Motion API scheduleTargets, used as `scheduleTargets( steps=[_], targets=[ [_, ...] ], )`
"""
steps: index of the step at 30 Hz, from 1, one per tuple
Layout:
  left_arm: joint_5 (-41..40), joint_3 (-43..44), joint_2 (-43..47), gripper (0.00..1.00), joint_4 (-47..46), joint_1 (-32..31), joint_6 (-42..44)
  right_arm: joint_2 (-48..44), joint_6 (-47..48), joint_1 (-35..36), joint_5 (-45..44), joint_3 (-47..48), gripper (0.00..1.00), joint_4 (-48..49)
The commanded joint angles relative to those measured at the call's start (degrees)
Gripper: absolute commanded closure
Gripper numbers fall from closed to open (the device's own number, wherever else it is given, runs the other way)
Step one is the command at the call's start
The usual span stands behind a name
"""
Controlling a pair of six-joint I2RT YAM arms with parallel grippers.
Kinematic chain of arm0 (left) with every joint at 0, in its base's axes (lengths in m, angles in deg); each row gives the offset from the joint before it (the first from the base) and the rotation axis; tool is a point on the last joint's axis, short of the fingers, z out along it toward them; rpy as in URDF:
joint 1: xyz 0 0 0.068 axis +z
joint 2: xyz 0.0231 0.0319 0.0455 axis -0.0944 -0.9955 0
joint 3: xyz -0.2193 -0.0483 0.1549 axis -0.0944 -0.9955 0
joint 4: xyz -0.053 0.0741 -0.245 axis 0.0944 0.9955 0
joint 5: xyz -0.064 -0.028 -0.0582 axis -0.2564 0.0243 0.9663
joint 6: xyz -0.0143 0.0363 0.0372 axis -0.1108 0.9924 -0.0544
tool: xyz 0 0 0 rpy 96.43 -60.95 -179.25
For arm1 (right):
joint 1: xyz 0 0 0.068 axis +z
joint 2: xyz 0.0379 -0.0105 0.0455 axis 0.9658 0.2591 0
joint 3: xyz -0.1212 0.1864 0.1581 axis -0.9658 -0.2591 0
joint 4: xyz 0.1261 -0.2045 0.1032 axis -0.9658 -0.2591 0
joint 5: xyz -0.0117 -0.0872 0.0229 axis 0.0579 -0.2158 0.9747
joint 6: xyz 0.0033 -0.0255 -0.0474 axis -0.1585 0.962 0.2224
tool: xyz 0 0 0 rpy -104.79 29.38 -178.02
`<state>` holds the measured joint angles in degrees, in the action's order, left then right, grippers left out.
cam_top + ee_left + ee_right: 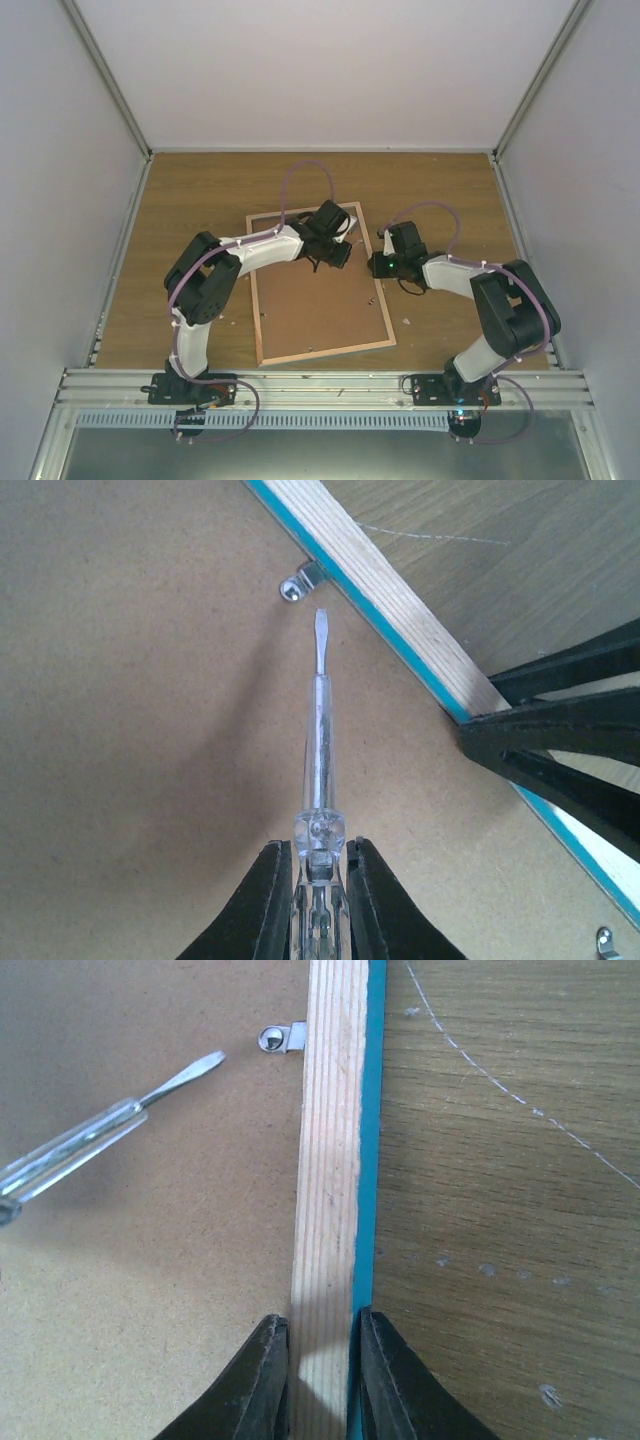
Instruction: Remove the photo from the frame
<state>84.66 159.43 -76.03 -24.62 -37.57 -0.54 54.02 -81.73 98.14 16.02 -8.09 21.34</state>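
Found the left gripper [320, 858] clenched on a screwdriver [318, 730], gripped at the handle end with the shaft pointing straight out from the fingers. Noted the flat tip just short of a small metal clip [300, 582], not touching it. Judged this a line-up for turning or prising the clip off the backing panel [140, 740]. Recorded the handle as clear plastic, slim and round. Recorded the blade as bright steel flattened at the end, and the clip as a shiny tab with a rounded end, seated against the rail.

Located the frame [320, 290] face down at mid-desk, slightly nearer the near edge and skewed to the desk edges. Confirmed pale, straight-grained wood edging, a thin turquoise line along the outer side, and a matt brown fibreboard back, smooth and flat. Could not see the photo; presumed it shut in beneath the panel, so removal not yet begun.

Found the right gripper [322, 1328] closed astride the rail toward the desk's right edge, one finger on each side. Judged this a steadying grip against the tool's push. Noted the desk [200, 190] as wood-grain laminate, lightly scratched and speckled.
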Motion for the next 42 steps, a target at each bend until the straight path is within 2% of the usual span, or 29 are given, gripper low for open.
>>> scheduleTargets(
  steps=[1, 24, 42],
  targets=[
    [0.76, 3.26, -1.79, 1.00, -0.79, 1.04, 1.92, 1.10, 2.84, 0.11, 2.21, -0.12, 0.87, 0.65],
    [0.63, 8.24, -7.17, 1.00, 2.99, 1.85, 4.29, 1.92, 3.93, 0.41, 4.52, -0.44, 0.90, 1.69],
    [0.09, 10.37, -7.32, 1.00, 12.18, 0.56, 7.80, 0.86, 4.31, 0.45, 4.00, -0.69, 0.90, 1.28]
  ],
)
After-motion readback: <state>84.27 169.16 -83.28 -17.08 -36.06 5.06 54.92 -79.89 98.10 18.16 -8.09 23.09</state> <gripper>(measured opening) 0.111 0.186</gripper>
